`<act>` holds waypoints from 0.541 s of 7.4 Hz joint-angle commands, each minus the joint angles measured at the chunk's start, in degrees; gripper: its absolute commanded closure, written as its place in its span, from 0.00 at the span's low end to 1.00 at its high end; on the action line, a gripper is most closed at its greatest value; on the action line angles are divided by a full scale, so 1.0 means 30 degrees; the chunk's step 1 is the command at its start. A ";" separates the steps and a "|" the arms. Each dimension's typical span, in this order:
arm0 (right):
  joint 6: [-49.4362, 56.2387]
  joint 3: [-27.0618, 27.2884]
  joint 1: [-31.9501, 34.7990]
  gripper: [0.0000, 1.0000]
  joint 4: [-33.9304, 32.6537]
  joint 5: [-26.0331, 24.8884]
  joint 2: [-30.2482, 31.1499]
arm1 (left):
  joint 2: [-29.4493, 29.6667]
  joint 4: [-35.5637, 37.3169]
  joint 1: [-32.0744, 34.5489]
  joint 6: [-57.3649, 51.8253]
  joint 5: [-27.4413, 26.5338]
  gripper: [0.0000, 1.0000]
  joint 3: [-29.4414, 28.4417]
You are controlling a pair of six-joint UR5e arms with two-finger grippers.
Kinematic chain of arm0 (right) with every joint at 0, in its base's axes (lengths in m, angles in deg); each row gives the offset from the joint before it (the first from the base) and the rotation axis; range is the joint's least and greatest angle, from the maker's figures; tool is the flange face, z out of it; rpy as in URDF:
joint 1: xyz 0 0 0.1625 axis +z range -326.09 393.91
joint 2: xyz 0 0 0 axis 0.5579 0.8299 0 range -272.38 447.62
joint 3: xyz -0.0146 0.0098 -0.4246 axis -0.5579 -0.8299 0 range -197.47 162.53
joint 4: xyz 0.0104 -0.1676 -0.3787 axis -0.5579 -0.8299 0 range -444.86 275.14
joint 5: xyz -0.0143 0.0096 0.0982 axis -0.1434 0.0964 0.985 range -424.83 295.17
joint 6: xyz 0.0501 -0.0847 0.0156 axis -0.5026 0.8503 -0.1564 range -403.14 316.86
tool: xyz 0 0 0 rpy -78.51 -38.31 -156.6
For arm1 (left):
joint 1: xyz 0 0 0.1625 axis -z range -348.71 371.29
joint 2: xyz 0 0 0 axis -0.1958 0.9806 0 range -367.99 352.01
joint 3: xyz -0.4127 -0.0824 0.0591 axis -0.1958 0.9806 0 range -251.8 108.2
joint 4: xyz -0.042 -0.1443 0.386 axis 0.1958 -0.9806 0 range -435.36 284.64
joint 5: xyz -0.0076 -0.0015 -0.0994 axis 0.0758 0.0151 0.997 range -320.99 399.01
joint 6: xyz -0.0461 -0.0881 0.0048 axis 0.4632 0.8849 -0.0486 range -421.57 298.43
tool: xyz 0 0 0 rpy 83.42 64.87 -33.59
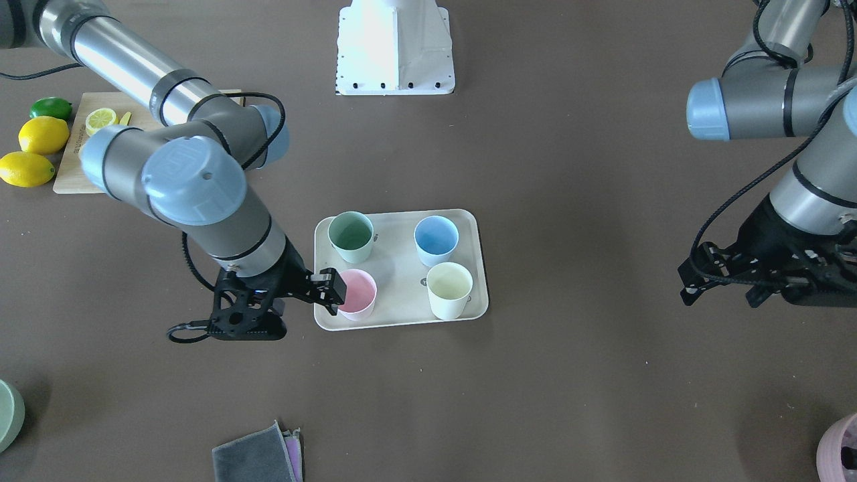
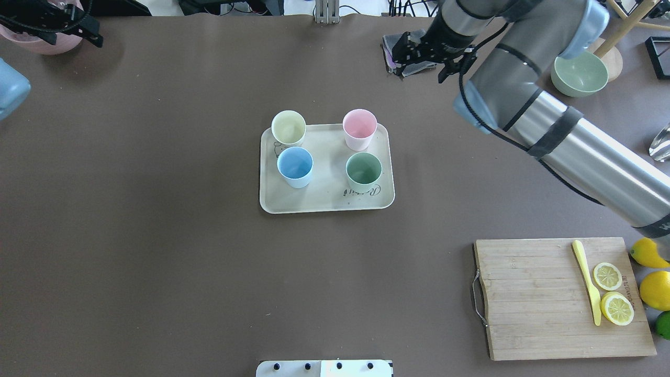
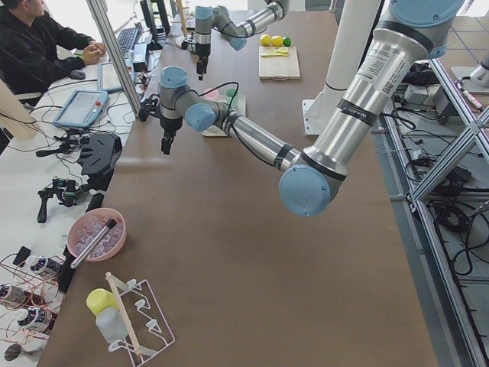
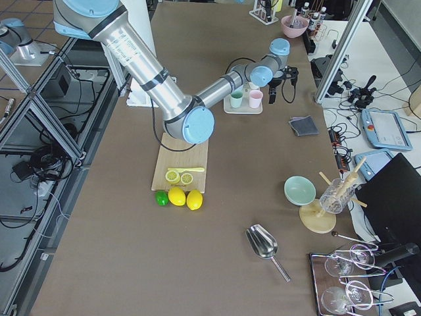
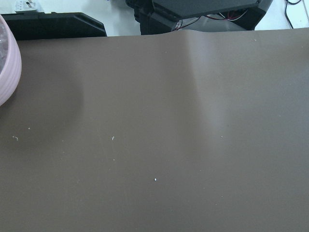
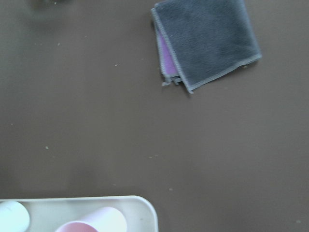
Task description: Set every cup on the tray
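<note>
I'm seeing all four standing on the tray: pink cup nearest, below and beside my right pincer, green cup, blue cup and yellow cup beyond. Looking done to me. Can't tell whether it or the left pincer is clenched or released.

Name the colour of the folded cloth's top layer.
Grey: the cloth shows best in the right wrist-mounted view.

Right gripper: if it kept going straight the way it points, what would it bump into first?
Probably bare table. The right gripper points down; its wrist view centres on brown surface between the tray corner and the grey cloth. Height is unclear.
</note>
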 commanded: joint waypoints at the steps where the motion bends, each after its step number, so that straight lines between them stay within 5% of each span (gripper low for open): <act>1: 0.5459 0.3512 0.3218 0.00 -0.1661 0.2035 0.4615 | -0.1090 -0.0034 0.1353 -0.1292 0.0746 0.02 0.1026; 4: 0.9864 0.5168 0.5626 0.00 -0.1636 0.2042 0.9783 | -0.3250 -0.0940 0.2645 -0.1382 0.0541 0.02 0.1120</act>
